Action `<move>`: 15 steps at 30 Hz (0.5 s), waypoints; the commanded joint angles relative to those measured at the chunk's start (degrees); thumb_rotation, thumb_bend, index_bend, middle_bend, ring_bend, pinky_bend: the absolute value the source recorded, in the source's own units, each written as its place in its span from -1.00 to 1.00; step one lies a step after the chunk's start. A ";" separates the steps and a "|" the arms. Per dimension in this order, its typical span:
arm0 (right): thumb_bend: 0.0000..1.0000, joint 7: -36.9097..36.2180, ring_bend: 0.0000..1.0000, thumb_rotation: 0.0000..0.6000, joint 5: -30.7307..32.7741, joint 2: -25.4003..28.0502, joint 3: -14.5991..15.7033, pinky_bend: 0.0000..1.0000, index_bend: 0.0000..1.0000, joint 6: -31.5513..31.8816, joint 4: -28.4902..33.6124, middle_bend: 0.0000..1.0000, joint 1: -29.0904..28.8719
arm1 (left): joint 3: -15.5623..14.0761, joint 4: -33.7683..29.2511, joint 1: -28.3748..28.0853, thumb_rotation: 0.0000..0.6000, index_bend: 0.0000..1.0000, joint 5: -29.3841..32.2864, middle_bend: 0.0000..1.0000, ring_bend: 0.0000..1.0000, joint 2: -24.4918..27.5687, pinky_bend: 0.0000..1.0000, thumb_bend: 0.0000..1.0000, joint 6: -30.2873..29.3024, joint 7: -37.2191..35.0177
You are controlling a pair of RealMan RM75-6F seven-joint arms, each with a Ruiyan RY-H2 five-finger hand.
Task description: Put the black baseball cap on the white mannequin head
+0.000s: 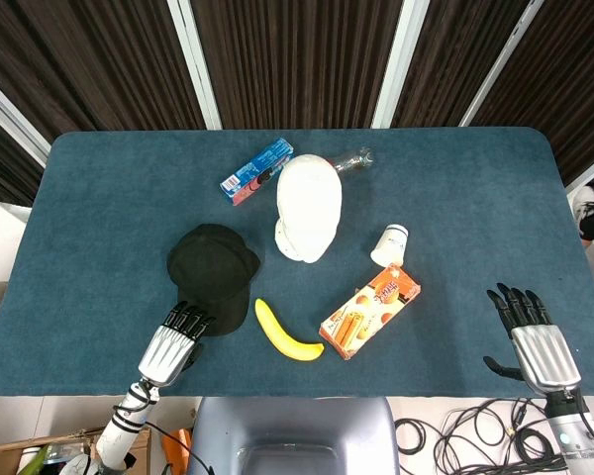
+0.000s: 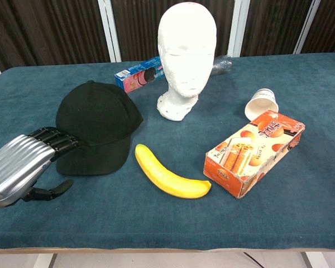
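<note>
The black baseball cap (image 1: 215,269) (image 2: 97,125) lies flat on the blue table, brim toward the front edge. The white mannequin head (image 1: 308,208) (image 2: 185,56) stands upright just behind and to the right of it, bare. My left hand (image 1: 173,341) (image 2: 22,164) sits at the cap's front left. Its fingers reach onto the brim's edge and the thumb hangs apart below, gripping nothing. My right hand (image 1: 530,332) hovers near the front right corner with fingers spread, far from the cap; only the head view shows it.
A banana (image 1: 282,332) (image 2: 167,176) lies right of the cap's brim. An orange snack box (image 1: 371,310) and a tipped paper cup (image 1: 390,244) lie right of the head. A blue packet (image 1: 256,171) and a clear bottle (image 1: 351,160) lie behind it.
</note>
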State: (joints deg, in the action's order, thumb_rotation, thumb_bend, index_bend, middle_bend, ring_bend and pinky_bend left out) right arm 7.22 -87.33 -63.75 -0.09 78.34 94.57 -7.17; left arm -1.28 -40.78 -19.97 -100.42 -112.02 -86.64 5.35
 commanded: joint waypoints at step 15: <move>-0.81 -1.35 -1.00 1.00 -0.24 0.71 -0.19 -1.00 -1.00 1.31 0.08 -1.00 0.56 | 0.52 12.49 -0.85 1.00 -0.36 2.22 -0.26 -0.44 -7.96 -0.51 -0.37 -1.45 -1.52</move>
State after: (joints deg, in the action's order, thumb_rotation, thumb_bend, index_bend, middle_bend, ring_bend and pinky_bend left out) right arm 6.02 -87.48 -63.17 -0.27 79.52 94.62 -6.67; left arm -0.94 -30.21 -20.83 -98.59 -118.55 -87.23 4.85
